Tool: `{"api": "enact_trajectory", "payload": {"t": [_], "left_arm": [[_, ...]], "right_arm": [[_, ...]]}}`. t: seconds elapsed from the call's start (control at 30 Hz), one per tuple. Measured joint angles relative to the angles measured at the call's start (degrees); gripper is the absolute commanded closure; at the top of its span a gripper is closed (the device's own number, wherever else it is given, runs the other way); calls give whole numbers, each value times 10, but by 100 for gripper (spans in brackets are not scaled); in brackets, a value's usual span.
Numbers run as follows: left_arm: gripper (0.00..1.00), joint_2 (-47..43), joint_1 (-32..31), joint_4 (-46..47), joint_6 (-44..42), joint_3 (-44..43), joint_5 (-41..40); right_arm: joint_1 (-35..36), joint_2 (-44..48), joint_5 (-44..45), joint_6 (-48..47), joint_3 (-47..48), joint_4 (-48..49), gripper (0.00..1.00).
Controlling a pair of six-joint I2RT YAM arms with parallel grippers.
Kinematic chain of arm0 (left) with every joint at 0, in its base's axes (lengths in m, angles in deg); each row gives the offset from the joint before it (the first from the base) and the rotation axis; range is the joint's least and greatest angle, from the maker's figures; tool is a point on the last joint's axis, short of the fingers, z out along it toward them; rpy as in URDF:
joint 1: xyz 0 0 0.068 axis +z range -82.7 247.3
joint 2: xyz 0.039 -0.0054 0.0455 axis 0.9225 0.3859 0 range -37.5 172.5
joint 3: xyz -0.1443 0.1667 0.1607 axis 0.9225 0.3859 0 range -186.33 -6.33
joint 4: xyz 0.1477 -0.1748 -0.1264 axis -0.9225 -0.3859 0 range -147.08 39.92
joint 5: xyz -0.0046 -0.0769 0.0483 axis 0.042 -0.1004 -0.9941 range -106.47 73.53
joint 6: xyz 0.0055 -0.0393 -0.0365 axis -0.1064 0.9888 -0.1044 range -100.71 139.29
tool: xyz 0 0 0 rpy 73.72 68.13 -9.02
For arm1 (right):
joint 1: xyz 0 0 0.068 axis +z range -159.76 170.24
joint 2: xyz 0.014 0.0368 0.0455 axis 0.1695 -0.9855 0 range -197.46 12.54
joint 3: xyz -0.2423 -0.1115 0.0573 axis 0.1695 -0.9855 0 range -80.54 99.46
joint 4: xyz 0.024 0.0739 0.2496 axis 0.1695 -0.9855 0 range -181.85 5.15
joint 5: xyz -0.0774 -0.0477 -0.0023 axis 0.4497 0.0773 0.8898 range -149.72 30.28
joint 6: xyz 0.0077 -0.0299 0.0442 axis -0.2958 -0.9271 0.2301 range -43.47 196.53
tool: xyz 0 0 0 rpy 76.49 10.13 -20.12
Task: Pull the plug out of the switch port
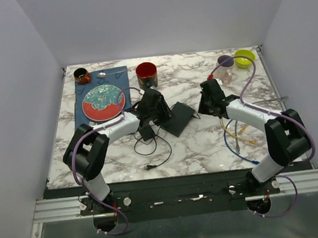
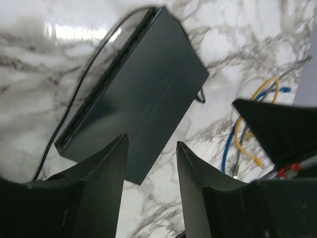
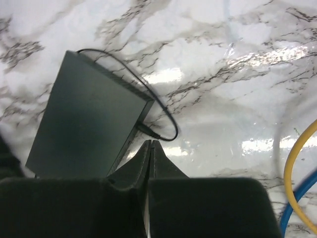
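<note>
The switch (image 1: 180, 118) is a flat black box lying aslant mid-table, also seen in the left wrist view (image 2: 143, 94) and the right wrist view (image 3: 84, 124). A small black plug (image 3: 147, 130) sits in its side port, and its thin cable (image 3: 171, 121) loops away over the marble. My right gripper (image 3: 150, 144) is shut and empty, its tips just short of the plug; from above it (image 1: 204, 108) stands by the switch's right corner. My left gripper (image 2: 151, 146) is open over the switch's left edge, holding nothing, at the box's left end (image 1: 166, 114).
Yellow and blue cables (image 1: 238, 139) lie under the right arm. A black power adapter (image 1: 146, 133) and its cord (image 1: 155, 163) lie to the left of the switch. At the back stand a red mug (image 1: 146, 73), a plate (image 1: 103, 100) on a blue cloth, a purple cup (image 1: 225, 62) and a yellow bowl (image 1: 245, 57).
</note>
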Motion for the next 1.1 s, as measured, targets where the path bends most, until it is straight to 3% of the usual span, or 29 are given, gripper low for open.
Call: {"api": "enact_trajectory", "payload": {"t": [0.23, 0.47, 0.73, 1.1], "left_arm": [[48, -34, -37, 6, 10, 96, -2], [48, -44, -50, 24, 20, 138, -2], [48, -43, -45, 34, 20, 138, 3], [48, -23, 12, 34, 19, 133, 17]], "right_arm": [[-14, -72, 33, 5, 68, -17, 99], [-17, -134, 16, 12, 65, -15, 99], [-1, -119, -5, 26, 21, 24, 99], [26, -100, -30, 31, -8, 49, 99]]}}
